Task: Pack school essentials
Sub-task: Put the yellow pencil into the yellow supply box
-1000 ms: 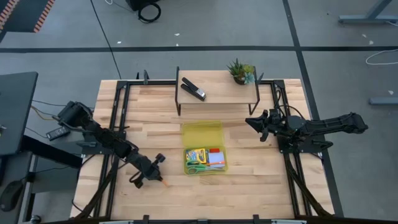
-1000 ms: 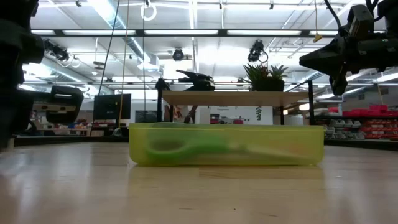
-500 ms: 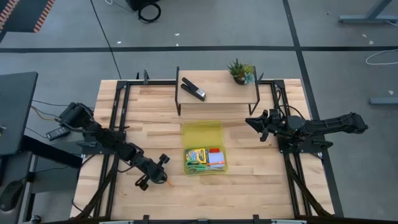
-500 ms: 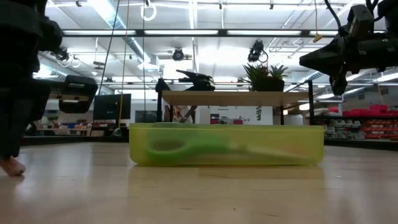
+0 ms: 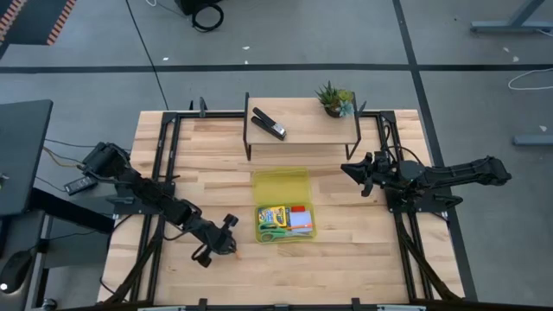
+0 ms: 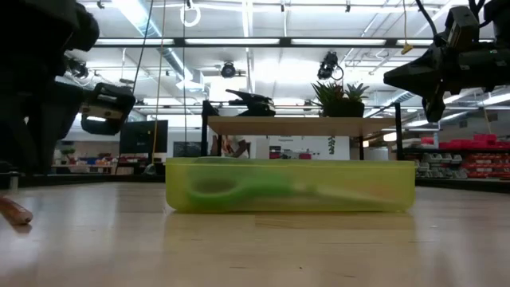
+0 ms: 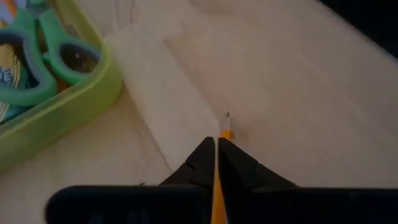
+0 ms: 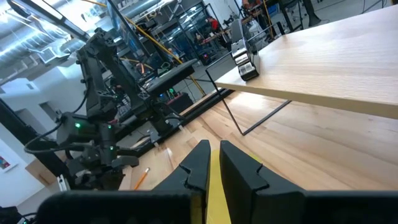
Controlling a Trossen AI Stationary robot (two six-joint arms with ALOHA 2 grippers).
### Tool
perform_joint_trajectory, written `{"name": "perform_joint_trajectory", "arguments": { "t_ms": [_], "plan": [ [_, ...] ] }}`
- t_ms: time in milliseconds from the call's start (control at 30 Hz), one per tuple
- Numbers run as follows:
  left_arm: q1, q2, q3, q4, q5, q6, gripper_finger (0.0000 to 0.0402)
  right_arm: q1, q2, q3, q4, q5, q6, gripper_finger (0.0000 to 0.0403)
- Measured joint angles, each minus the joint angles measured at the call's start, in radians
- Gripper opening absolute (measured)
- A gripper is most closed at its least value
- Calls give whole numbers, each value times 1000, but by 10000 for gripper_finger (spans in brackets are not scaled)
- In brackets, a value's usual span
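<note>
My left gripper [image 7: 215, 142] is nearly shut and empty above an orange pencil [image 7: 226, 132] near the table's near-left part, just left of the open yellow-green box [image 5: 284, 223]. The box sits on the table with its lid [image 5: 281, 183] folded back. In it lie the crayon box [image 5: 271, 214], the red eraser [image 5: 301, 210], the pale notepad [image 5: 301, 221] and the green-handled scissors [image 7: 45, 62]. My right gripper [image 5: 348, 169] hovers shut above the table to the right of the box. The purple pen and the second pencil do not show. The pencil's shaft [image 7: 218, 180] is below my left gripper's two fingers, not held. The pencil runs beneath the fingers, and its sharpened tip [image 7: 227, 116] sticks out past them. One pencil end [image 6: 13, 210] shows low over the tabletop; whether it touches the wood I cannot tell.
A small raised shelf [image 5: 302, 130] at the far side carries the black stapler [image 5: 269, 123] and the potted plant [image 5: 333, 99]. Black frame rails run along the table's left and right sides. Bare wood lies between the box and the near edge.
My left gripper has moved toward the table's right, toward the box, and slightly toward the near edge. In the low view it has come in from the left side, with the orange pencil end showing below it.
</note>
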Motion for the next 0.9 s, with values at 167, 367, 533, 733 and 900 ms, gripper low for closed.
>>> {"name": "perform_joint_trajectory", "arguments": {
  "t_ms": [167,367,533,733,900],
  "plan": [
    [0,8,-14,148,2,-94,77,0,0,0,0,0,0,42],
    [4,68,-57,251,3,-87,109,0,0,0,0,0,0,42],
    [16,93,-61,309,7,-43,118,0,0,0,-5,0,0,42],
    [39,110,-66,386,91,-59,112,0,0,0,-7,0,0,42],
    [40,110,-66,392,140,-15,113,0,0,0,-7,0,0,42]
  ]
}}
